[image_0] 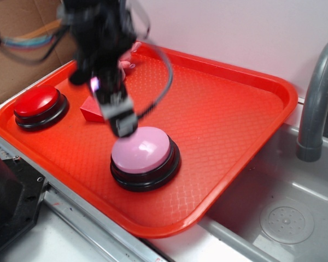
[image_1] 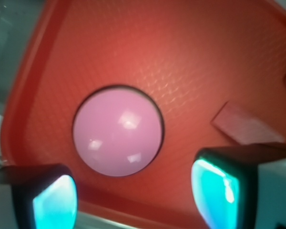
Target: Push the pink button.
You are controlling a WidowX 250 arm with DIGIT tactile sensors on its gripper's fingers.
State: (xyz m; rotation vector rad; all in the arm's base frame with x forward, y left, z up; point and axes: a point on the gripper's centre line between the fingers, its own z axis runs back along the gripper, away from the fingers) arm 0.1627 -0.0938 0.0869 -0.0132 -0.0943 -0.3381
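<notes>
Gripper (image_0: 124, 124) is hanging tip-down just above the back-left edge of the pink button (image_0: 142, 151), blurred in the exterior view. In the wrist view its two fingers (image_1: 52, 202) are standing apart, one at each lower corner, pads glowing teal, nothing between them. The tip is not touching the dome.

The pink button (image_1: 117, 131) is sitting near the front edge of the red tray (image_0: 235, 114), roughly mid-width, dome up on its black base. From the wrist view the dome is lying ahead of the open fingers and slightly off-centre between them.

Handling, as a judgement: the dome is looking like hard glossy plastic (highlights are sharp on it), stiff, probably sprung to travel a little downward, and not fragile. The gloss and curvature are suggesting a slippery surface, so contact near the rim is likely to skid off. No grasp is needed; the crown of the dome is the place to press, straight down. The base is looking light enough to slide on the textured tray if the push is coming sideways.

Further out: a flat red block (image_0: 92, 112) is lying just behind the gripper, a smaller red button (image_0: 38, 103) is sitting at the tray's left, and a grey faucet (image_0: 317, 93) is rising over the sink (image_0: 284, 218) to the right.
</notes>
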